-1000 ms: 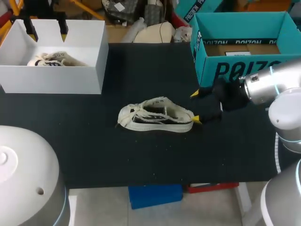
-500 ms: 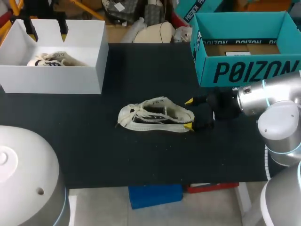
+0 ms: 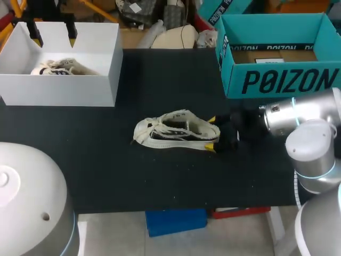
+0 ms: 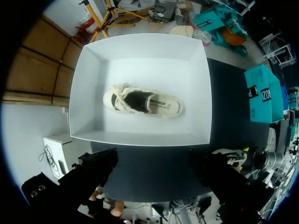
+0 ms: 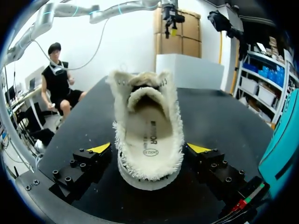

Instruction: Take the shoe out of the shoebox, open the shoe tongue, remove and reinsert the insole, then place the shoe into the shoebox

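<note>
A cream low-top shoe (image 3: 176, 130) stands upright mid-table on the black mat, toe to the left. My right gripper (image 3: 213, 133) is at its heel, open, one yellow tip on each side. In the right wrist view the shoe (image 5: 147, 135) points away, its heel between the open fingers of the gripper (image 5: 148, 148), with narrow gaps either side. My left gripper (image 3: 53, 38) hangs open above the white shoebox (image 3: 69, 90) at the back left. In its wrist view, a second cream shoe (image 4: 142, 101) lies in the box (image 4: 140, 140).
A teal shoebox (image 3: 277, 80) stands open at the back right, close behind my right arm. Black mat stretches bare in front of the shoe and between the two boxes.
My right gripper has slid left toward the shoe, and its open fingers now straddle the heel. The shoe and the left arm have not moved.
</note>
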You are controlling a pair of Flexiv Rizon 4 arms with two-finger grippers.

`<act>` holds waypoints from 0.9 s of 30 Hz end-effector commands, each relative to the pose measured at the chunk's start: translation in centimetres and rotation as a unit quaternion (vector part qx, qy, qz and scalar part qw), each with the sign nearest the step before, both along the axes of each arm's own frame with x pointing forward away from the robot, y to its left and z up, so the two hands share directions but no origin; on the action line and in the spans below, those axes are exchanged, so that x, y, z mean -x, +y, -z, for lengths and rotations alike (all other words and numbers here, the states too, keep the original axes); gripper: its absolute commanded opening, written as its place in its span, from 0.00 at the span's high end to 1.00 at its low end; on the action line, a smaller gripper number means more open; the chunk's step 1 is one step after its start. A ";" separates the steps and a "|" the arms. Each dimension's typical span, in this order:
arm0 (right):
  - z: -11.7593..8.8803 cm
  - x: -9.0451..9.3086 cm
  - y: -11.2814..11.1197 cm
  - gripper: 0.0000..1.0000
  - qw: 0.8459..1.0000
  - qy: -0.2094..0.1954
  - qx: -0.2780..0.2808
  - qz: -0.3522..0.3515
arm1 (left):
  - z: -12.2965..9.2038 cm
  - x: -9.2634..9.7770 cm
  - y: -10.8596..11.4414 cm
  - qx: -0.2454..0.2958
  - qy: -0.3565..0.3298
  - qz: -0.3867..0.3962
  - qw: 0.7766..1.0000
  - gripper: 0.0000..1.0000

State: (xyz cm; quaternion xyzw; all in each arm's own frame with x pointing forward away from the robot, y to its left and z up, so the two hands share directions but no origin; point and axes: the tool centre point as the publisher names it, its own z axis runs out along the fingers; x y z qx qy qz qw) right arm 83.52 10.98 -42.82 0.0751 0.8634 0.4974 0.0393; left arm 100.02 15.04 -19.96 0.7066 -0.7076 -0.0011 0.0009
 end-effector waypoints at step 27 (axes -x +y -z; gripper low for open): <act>1.2 -0.6 1.1 1.00 1.000 0.005 -0.012 0.000 | -1.1 -1.0 -0.9 -0.052 -0.048 0.012 0.997 0.00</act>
